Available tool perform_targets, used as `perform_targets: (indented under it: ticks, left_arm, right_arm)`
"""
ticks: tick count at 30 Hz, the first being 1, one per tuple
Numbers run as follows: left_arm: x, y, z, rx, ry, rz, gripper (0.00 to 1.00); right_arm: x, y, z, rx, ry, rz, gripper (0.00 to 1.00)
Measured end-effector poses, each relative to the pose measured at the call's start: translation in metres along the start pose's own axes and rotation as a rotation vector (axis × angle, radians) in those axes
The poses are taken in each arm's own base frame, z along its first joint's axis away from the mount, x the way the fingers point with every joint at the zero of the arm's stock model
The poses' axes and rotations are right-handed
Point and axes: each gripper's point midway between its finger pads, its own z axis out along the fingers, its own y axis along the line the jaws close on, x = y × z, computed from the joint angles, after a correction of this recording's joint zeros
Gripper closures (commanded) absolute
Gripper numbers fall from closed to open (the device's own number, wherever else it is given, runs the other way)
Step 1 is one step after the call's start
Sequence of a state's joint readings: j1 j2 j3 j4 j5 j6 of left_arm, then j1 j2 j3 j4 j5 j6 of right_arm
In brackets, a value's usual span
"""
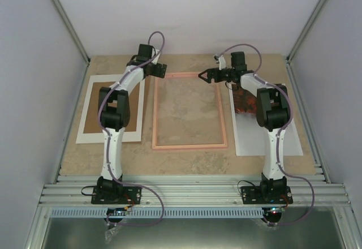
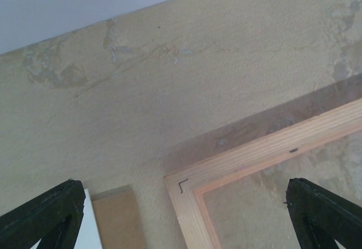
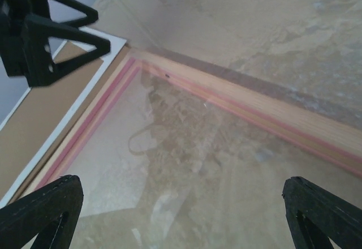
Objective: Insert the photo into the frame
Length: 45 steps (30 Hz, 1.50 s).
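Note:
The pink frame [image 1: 154, 113] lies flat in the middle of the table, its clear pane showing the tabletop. The photo [image 1: 249, 138] lies right of the frame, its red-orange end [image 1: 244, 101] partly hidden under my right arm. My left gripper [image 1: 160, 69] is open and empty above the frame's far left corner [image 2: 192, 195]. My right gripper [image 1: 205, 76] is open and empty over the frame's far edge [image 3: 254, 104], pointing left across the pane. No photo shows in either wrist view.
A white-bordered sheet with a brown centre [image 1: 90, 119] lies left of the frame, under my left arm; it also shows in the left wrist view [image 2: 116, 220] and the right wrist view [image 3: 34, 124]. Walls close the table on three sides.

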State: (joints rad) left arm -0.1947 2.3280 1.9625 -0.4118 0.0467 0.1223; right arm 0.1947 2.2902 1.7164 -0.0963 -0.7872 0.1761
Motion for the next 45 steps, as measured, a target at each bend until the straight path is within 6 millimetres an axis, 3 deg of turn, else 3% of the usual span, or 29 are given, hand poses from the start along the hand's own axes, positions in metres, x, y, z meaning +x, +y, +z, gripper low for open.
perform_targets:
  ticks: [8,19,32,37,41,45]
  left_arm:
    - [0.007,0.000,0.026,-0.019,0.017,0.006,0.01]
    - [0.017,-0.004,0.044,-0.015,0.044,0.021,0.01]
    - [0.044,-0.013,0.053,0.003,0.119,0.059,0.01]
    - [0.043,-0.012,0.051,0.000,0.113,0.059,0.01]
    - [0.042,-0.011,0.046,-0.006,0.119,0.059,0.01]
    - [0.032,-0.011,0.026,-0.004,0.116,0.057,0.01]
  right_arm:
    - [-0.020,-0.001,0.035,0.010,-0.048,0.011,0.03]
    - [0.001,-0.032,0.055,0.072,-0.028,0.073,0.03]
    - [0.006,-0.035,0.053,0.103,-0.021,0.063,0.03]
    - [0.010,-0.034,0.049,0.107,-0.010,0.049,0.03]
    - [0.015,-0.030,0.044,0.110,0.011,0.045,0.02]
    - [0.021,-0.020,0.033,0.114,0.046,0.050,0.02]
